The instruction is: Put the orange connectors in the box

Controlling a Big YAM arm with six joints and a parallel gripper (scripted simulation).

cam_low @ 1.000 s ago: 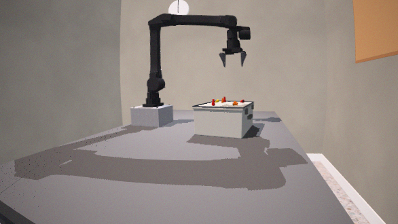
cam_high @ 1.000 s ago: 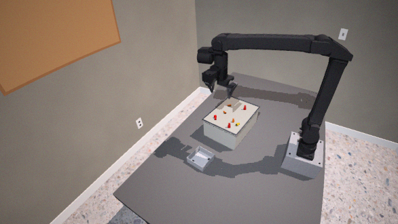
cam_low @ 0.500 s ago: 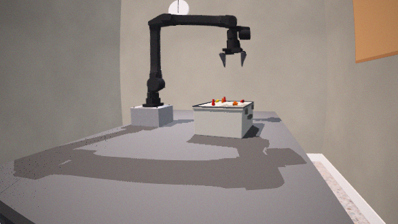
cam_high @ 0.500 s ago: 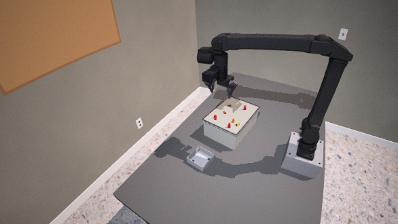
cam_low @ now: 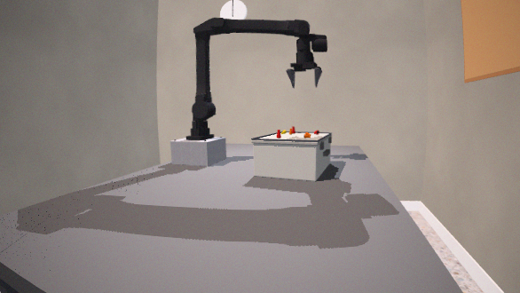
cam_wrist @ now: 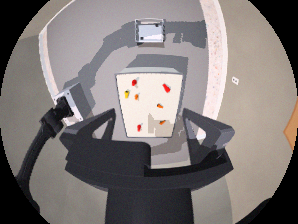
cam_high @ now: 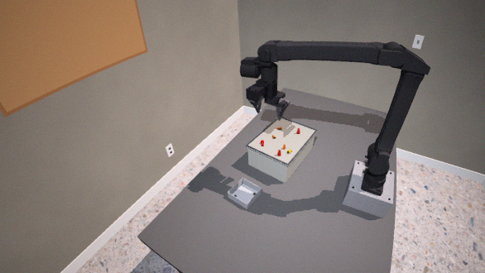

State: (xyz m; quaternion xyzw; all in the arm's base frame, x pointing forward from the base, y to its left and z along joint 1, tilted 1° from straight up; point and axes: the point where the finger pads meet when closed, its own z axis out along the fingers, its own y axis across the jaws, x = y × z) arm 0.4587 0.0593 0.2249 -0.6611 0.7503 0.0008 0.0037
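Note:
The tool case (cam_high: 281, 152) is a pale grey box in the middle of the table. Its flat lid (cam_high: 282, 140) carries several small wire connectors. One orange connector (cam_high: 280, 128) lies near the lid's far edge. Another orange one (cam_high: 284, 146) stands near the middle. Red ones (cam_high: 261, 143) and a yellow one (cam_high: 290, 151) are scattered around them. The steel junction box (cam_high: 245, 192) is an open grey tray on the table in front of the case. It also shows in the wrist view (cam_wrist: 149, 31). My gripper (cam_high: 269, 111) hangs high above the lid's far edge, fingers wide open and empty. It also shows in the exterior view (cam_low: 304, 83).
The arm's grey base block (cam_high: 369, 193) stands at the table's right side. Walls close in behind and to the left of the table. The table edge drops to a speckled floor.

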